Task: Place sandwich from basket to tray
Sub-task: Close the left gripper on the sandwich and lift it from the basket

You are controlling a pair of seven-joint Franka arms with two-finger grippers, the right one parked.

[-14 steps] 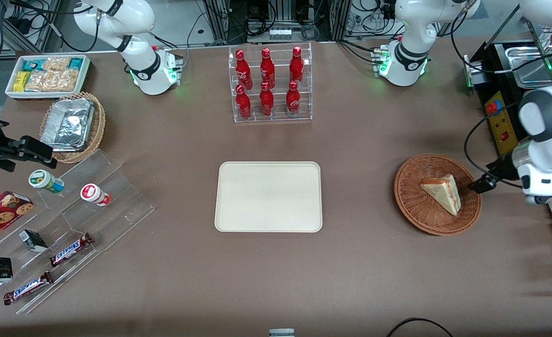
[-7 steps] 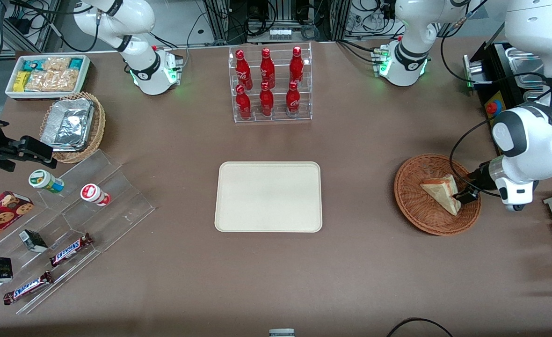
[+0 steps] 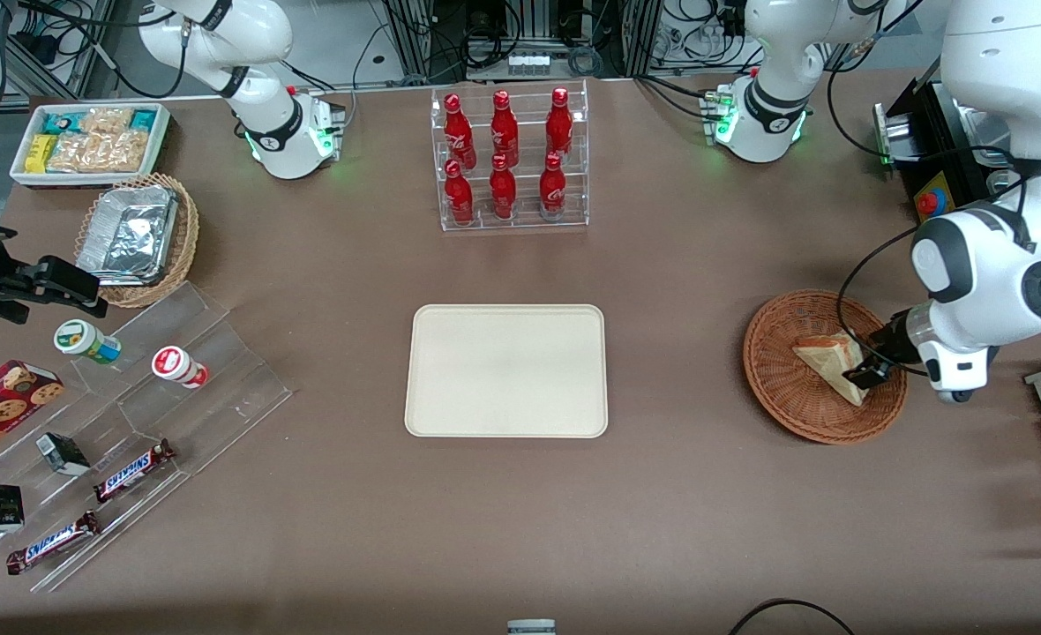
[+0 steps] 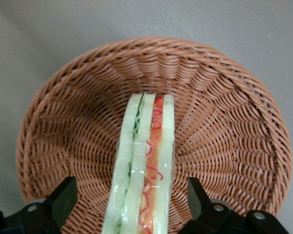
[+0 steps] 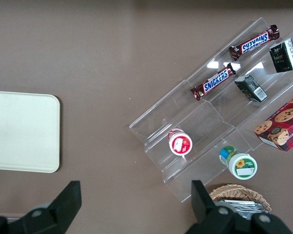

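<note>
A brown table (image 3: 706, 494) fills the front view. Near its middle lies the tray (image 3: 506, 370), a flat cream rectangle with rounded corners, bare. Farther from the front camera than the tray stands a clear rack of red bottles (image 3: 508, 159). Toward the working arm's end of the table sits the basket (image 3: 785, 397), a round shallow bowl of reddish-brown weave, well apart from the tray.

The white left arm (image 3: 988, 282) bends down over the basket's rim. Its gripper (image 3: 865, 363) is above the basket, at the wide end of the sandwich (image 3: 825, 362). The sandwich is a pale triangular wedge resting on the basket floor (its point aimed toward the tray).

From the wrist camera, the basket (image 4: 78, 117) curves around the sandwich (image 4: 144, 170), which stands on edge, showing pale bread layers with green filling on one side and red on the other. The two dark fingers (image 4: 63, 197) are spread wide, one on each side of the sandwich, with wicker visible between each finger and the bread; neither touches it.

Toward the parked arm's end of the table are a stepped clear display (image 3: 176, 370) with candy bars and small cups, a lighter wicker basket with foil trays (image 3: 137, 234), and a white bin of snack packets (image 3: 88, 141).
</note>
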